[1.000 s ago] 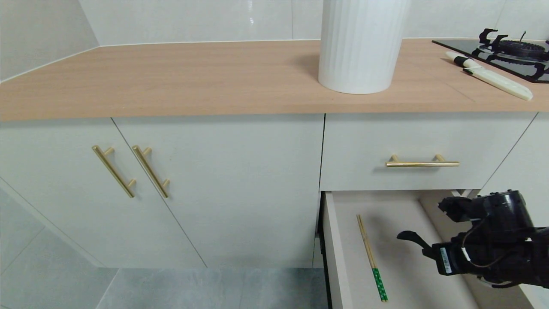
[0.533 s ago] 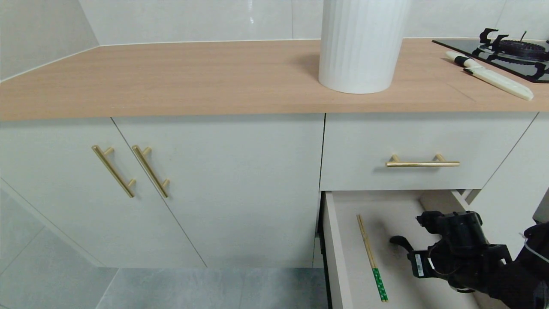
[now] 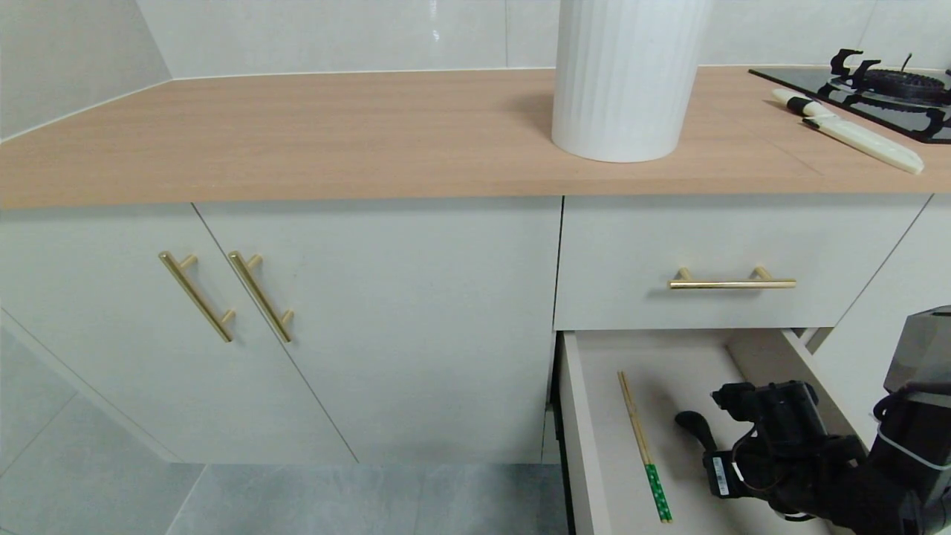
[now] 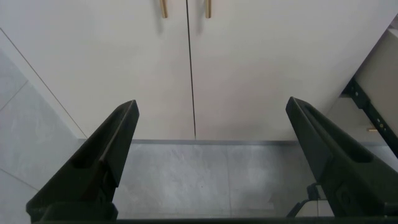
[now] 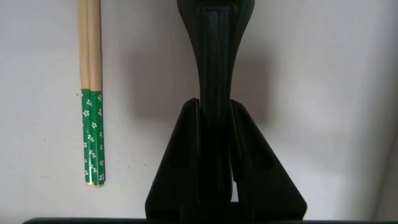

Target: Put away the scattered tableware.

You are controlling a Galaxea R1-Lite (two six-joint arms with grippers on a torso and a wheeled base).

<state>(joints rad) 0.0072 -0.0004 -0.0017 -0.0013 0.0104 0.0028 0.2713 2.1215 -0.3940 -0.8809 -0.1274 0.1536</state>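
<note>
Tiled white wall (image 3: 334,37) runs behind a wooden worktop (image 3: 297,134), with pale cabinet fronts below it and grey floor tiles (image 3: 297,498) at 6 o'clock. On the worktop a white ribbed pot (image 3: 624,82) stands at about 1 o'clock. A pale knife (image 3: 847,130) lies at 2 o'clock, just beside the black hob (image 3: 884,89) in the far right corner. Two doors (image 3: 371,319) at 9 o'clock are closed and carry slanted gold handles (image 3: 197,296) side by side. At 3 o'clock a shut drawer (image 3: 743,238) has a level gold bar (image 3: 732,282).

Under it, at 5 o'clock, the lower drawer (image 3: 579,431) stands pulled out. Chopsticks (image 3: 643,446) with green flowered ends lie flat on its floor as a pair, touching each other and parallel to its left wall.

At their 3 o'clock, near but apart, the right claw (image 3: 732,457) is low inside the drawer, its fingers closed tight on the handle of a black utensil (image 3: 695,427). The right wrist view shows the handle (image 5: 214,50) running straight out from between the fingers (image 5: 186,143), with the chopsticks (image 5: 91,93) alongside it.

The left claw (image 4: 210,106) hangs spread wide with nothing in it, facing the closed doors and the floor.
</note>
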